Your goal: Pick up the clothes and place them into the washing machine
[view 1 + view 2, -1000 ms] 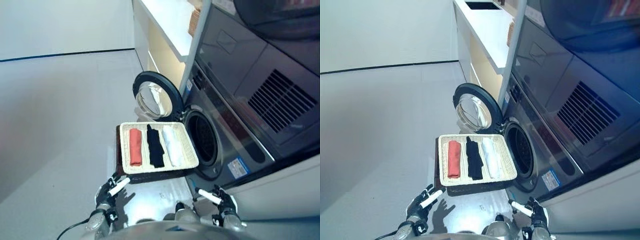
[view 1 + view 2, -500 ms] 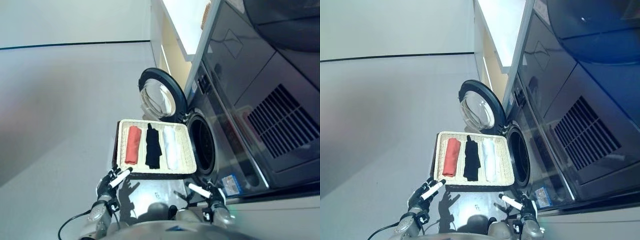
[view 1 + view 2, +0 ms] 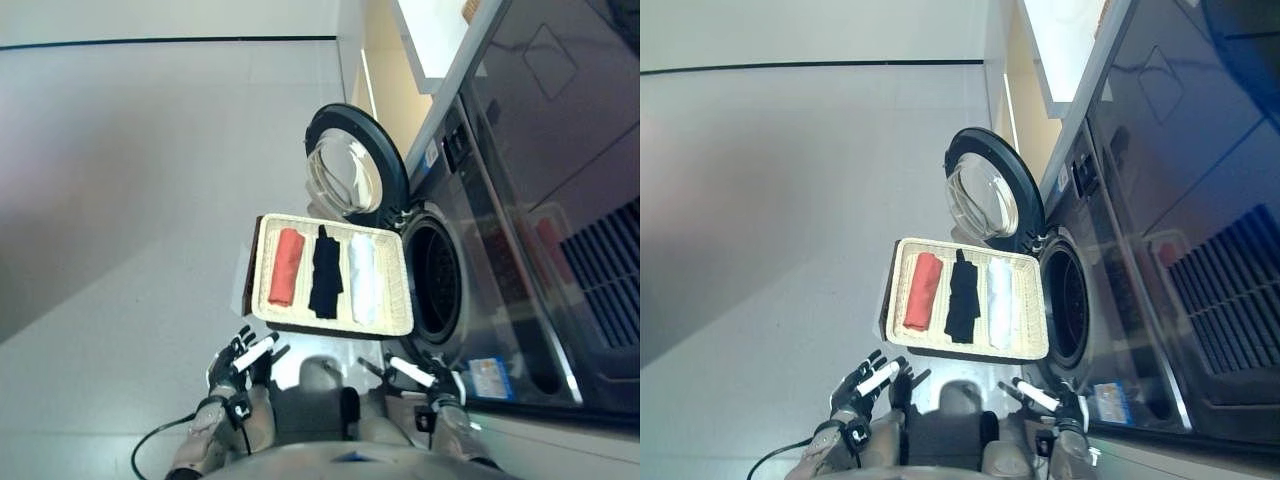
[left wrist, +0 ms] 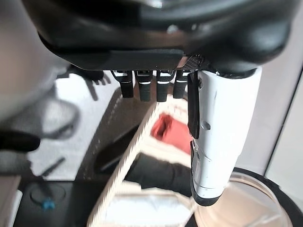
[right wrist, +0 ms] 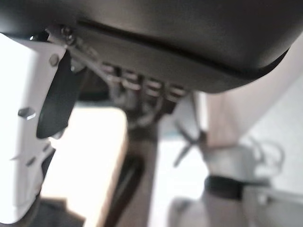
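While both hands hover empty, three rolled clothes lie side by side in a wicker tray (image 3: 400, 322): red roll (image 3: 285, 266), black roll (image 3: 325, 271), white roll (image 3: 362, 277). Tray sits just beside the washing machine (image 3: 500, 250), whose door (image 3: 345, 170) stands open. Left hand (image 3: 243, 358) has fingers spread; right hand (image 3: 428, 374) likewise relaxed, holding nothing.

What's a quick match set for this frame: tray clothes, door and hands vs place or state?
Things:
1. red roll
2. black garment
3. white roll
4. washer door

States:
A. swung open
B. middle of the wicker tray
C. tray side nearest the drum opening
D. tray side farthest from the drum

Pairs: 1-D, 2-B, 3-C, 4-A
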Tool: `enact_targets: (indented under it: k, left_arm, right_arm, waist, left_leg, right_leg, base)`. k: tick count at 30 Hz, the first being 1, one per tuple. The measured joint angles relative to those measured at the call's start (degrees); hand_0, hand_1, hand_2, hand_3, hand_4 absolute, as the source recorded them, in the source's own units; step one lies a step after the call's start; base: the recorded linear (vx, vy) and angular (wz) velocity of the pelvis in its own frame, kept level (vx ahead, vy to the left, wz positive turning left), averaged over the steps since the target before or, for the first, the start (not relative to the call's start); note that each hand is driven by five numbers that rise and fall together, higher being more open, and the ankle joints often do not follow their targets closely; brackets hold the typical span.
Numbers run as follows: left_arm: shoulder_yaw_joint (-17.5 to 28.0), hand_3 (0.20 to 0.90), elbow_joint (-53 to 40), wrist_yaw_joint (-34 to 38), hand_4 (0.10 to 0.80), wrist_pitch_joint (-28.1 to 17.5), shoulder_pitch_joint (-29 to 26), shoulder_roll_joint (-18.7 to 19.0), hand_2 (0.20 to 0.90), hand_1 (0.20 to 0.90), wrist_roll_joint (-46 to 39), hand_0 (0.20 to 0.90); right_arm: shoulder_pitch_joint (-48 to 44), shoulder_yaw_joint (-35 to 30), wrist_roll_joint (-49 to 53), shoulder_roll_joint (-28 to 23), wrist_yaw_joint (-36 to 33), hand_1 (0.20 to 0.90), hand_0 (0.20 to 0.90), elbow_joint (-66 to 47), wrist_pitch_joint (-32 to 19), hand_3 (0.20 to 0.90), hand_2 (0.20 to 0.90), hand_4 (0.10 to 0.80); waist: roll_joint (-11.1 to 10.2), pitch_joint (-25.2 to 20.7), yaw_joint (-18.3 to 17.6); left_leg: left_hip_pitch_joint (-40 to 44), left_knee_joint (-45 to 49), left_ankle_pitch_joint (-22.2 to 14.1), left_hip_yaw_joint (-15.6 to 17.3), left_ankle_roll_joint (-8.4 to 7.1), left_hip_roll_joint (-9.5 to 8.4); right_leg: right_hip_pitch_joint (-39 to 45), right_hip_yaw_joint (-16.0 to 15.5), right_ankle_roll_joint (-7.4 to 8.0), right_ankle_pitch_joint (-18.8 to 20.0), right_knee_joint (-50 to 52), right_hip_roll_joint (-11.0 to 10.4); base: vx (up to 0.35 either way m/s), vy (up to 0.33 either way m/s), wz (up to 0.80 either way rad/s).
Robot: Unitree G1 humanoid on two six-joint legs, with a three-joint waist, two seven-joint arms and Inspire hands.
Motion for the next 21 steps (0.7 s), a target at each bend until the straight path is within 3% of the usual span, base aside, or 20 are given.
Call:
enact_targets:
  k: [2, 3, 4, 7, 11, 14, 19, 21]
  left_arm:
    - [0.10, 0.900, -0.49, 0.23, 0.800, -0.20, -1.20, 1.85, 0.900, 0.900, 0.03, 0.900]
    - [0.47, 0.900, -0.35, 0.43, 0.800, -0.16, -2.03, 2.51, 0.900, 0.900, 0.03, 0.900]
    - [0.81, 0.900, -0.69, 0.50, 0.800, -0.36, -3.37, 2.80, 0.900, 0.900, 0.02, 0.900]
    - [2.06, 0.900, -0.40, 0.87, 0.800, -1.31, -5.05, 2.47, 0.900, 0.900, 0.00, 0.900]
    - [1.85, 0.900, -0.49, 0.97, 0.800, -1.39, -6.71, 2.07, 0.900, 0.900, 0.02, 0.900]
    - [1.66, 0.900, -0.37, 0.98, 0.800, -1.28, -5.12, 1.62, 0.900, 0.900, 0.01, 0.900]
    - [1.62, 0.900, -0.27, 0.92, 0.800, -1.05, -3.07, 1.63, 0.900, 0.900, 0.02, 0.900]
    - [1.69, 0.900, -0.32, 0.91, 0.800, -0.92, -2.27, 2.04, 0.900, 0.900, 0.03, 0.900]
  right_arm:
    - [0.00, 0.01, 0.08, 0.93, 0.04, 0.900, 0.900, 0.56, -0.02, 0.900, 0.900, 0.800]
    - [-0.57, -0.08, 0.55, 1.41, 0.04, 0.900, 0.900, 1.80, 0.04, 0.900, 0.900, 0.800]
    - [-0.89, 0.18, 0.82, 1.73, 0.16, 0.900, 0.900, 1.82, 0.16, 0.900, 0.900, 0.800]
    - [-2.60, 1.40, 0.71, 2.16, 0.25, 0.900, 0.900, 1.61, 0.28, 0.900, 0.900, 0.800]
    - [-3.95, 0.83, 0.94, 2.08, 0.17, 0.900, 0.900, 1.25, 0.25, 0.900, 0.900, 0.800]
    - [-4.06, 0.70, 0.89, 1.69, 0.14, 0.900, 0.900, 1.09, 0.22, 0.900, 0.900, 0.800]
    - [-3.02, 0.45, 0.90, 1.49, 0.15, 0.900, 0.900, 1.06, 0.28, 0.900, 0.900, 0.800]
    - [-1.89, 0.48, 0.90, 1.60, 0.18, 0.900, 0.900, 1.02, 0.36, 0.900, 0.900, 0.800]
  waist:
    - [-1.92, -0.85, 0.00]
    - [-2.09, -0.80, -0.24]
    - [-1.71, -0.90, -0.35]
    - [-1.40, -1.28, -0.29]
    - [-2.44, -2.46, -1.48]
    - [-2.09, -4.46, -1.99]
    - [-2.22, -5.26, -2.45]
    - [-2.20, -5.32, -2.57]
  left_leg:
    - [1.13, 0.14, -1.26, 1.46, 1.10, -2.65]
    - [1.33, 1.02, -1.44, 2.84, 1.94, -3.63]
    - [1.73, 1.38, -2.18, 3.33, 2.14, -4.17]
    - [2.90, 2.02, -3.92, 5.61, 2.85, -4.65]
    - [3.49, 2.06, -5.33, 5.67, 3.29, -5.56]
    - [3.88, 2.20, -6.33, 5.48, 4.60, -5.64]
    - [5.65, 2.62, -7.94, 5.80, 7.13, -7.24]
    - [6.29, 3.37, -8.06, 5.69, 8.17, -8.23]
  right_leg:
    - [1.15, -0.51, 2.16, -1.31, 0.87, -2.83]
    - [1.23, -0.38, 4.57, -1.26, 1.28, -4.19]
    - [0.98, -0.32, 4.96, -0.84, 1.37, -4.34]
    - [0.82, 0.10, 5.40, -0.58, 2.06, -5.25]
    - [0.40, -0.53, 5.41, -0.55, 4.13, -5.99]
    - [-3.84, -0.98, 5.14, -0.56, 12.00, -5.81]
    - [-8.36, -1.46, 4.27, -0.29, 25.07, -8.42]
    - [-9.74, -1.36, 4.97, 1.38, 29.17, -9.70]
  base:
    - [0.226, 0.223, -0.31]
    - [0.163, 0.163, -0.31]
    - [0.144, 0.157, -0.37]
    - [0.140, 0.151, -0.47]
    - [0.126, 0.155, -0.04]
    - [0.119, 0.166, -0.18]
    - [0.095, 0.118, 0.05]
    - [0.070, 0.061, 0.22]
